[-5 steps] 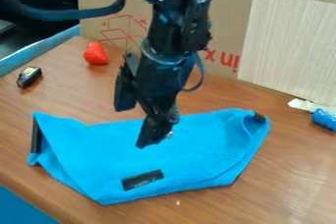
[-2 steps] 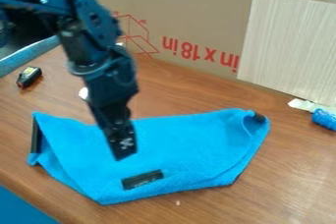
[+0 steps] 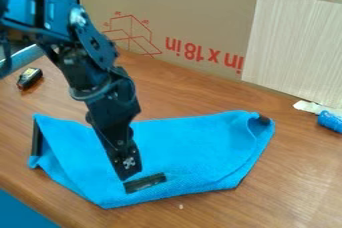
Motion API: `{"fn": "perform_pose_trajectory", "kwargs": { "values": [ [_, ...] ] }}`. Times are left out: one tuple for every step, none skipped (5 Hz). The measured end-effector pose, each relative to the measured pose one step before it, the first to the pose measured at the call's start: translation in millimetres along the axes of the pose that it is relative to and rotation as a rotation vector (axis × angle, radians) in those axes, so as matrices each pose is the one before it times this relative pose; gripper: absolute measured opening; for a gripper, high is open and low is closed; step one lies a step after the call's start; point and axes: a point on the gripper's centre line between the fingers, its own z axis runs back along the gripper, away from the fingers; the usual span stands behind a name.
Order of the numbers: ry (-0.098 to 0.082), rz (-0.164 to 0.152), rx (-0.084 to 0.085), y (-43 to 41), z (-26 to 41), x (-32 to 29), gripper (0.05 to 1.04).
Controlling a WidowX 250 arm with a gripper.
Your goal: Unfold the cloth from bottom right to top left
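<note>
The black gripper [image 3: 125, 174] hangs over the lower middle of the cloth, its tip just above and left of a dark label patch. Whether it touches the fabric I cannot tell. The bright blue cloth [image 3: 194, 147] lies on the brown table, folded, with its left side and its upper right corner turned over. Dark strips show at its left edge and at its upper right corner.
The wooden table [image 3: 294, 172] has a cardboard box [image 3: 200, 17] standing along its back, with a pale wood-grain panel [image 3: 294, 47]. A blue roll [image 3: 330, 121] lies at the right edge, and a small black object [image 3: 29, 78] at the left.
From over the cloth's upper middle, the gripper has swung left and turned, then come lower toward the dark patch. The cloth lies as before.
</note>
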Motion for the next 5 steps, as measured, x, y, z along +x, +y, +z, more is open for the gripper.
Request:
{"fn": "perform_pose_trajectory", "kwargs": {
  "values": [
    [0.0169,-0.0440,-0.0200,-8.14,-14.36,1.33,0.999],
    [-0.0005,-0.0398,-0.0161,-5.86,-8.64,0.76,0.999],
    [-0.0053,-0.0199,0.0032,-0.62,-1.05,0.21,0.999],
    [0.0033,-0.0270,-0.0001,-4.09,-3.22,-1.83,0.999],
    [0.0041,-0.0343,-0.0008,-0.12,0.00,-0.65,0.950]
  ]
}}
